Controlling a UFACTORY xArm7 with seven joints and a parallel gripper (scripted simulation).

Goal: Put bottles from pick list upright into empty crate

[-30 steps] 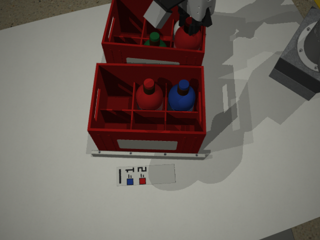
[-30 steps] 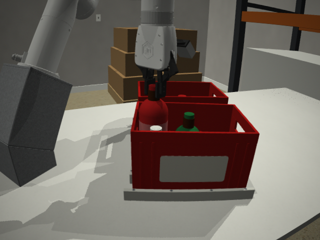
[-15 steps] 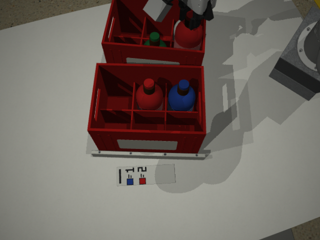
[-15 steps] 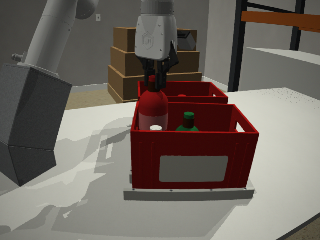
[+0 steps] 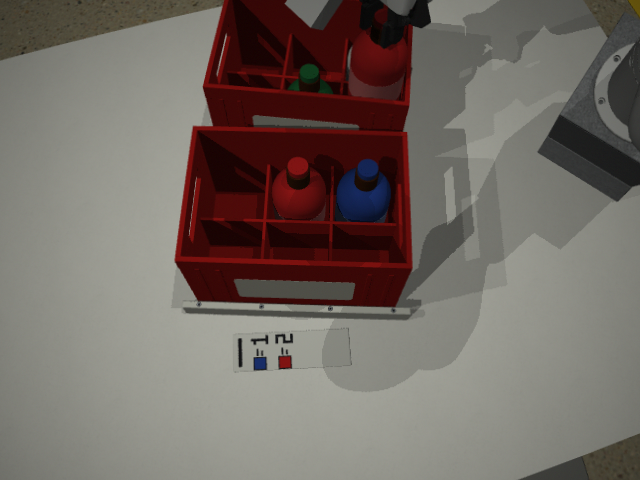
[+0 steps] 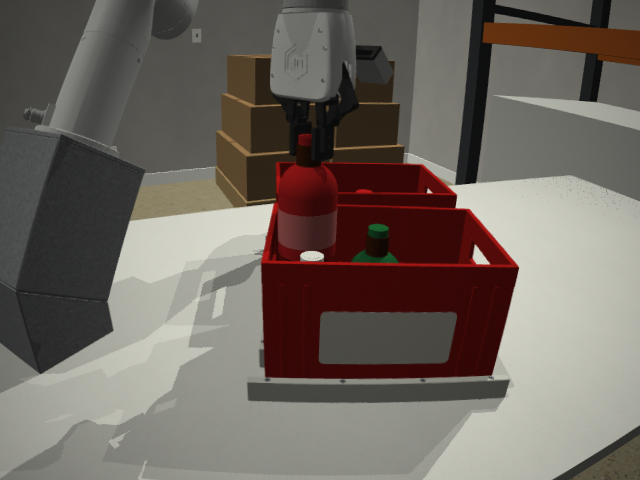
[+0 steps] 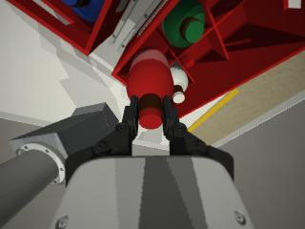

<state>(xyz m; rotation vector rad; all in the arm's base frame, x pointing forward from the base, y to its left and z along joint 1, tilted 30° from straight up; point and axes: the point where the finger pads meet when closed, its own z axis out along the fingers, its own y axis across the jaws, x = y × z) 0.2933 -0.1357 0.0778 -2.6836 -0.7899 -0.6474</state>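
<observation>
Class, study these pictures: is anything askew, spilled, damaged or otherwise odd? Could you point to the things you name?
Nothing stands out. Both the near crate (image 5: 294, 266) and the far crate (image 5: 310, 105) (image 6: 387, 289) look level and undamaged, with no spill visible. The raised red bottle (image 5: 376, 64) (image 6: 307, 206) (image 7: 150, 81) is simply held by the gripper (image 5: 387, 28) (image 6: 311, 147) (image 7: 150, 104).

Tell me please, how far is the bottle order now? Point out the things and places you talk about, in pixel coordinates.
The pick list (image 5: 315, 347) asks one blue, two red. The blue bottle (image 5: 363, 198) and one red bottle (image 5: 298, 195) already stand in the near crate. The gripper (image 5: 386, 32) (image 6: 311, 143) (image 7: 150, 104) holds the second red, raised above the source crate. Left: lower it upright, release, withdraw.
</observation>
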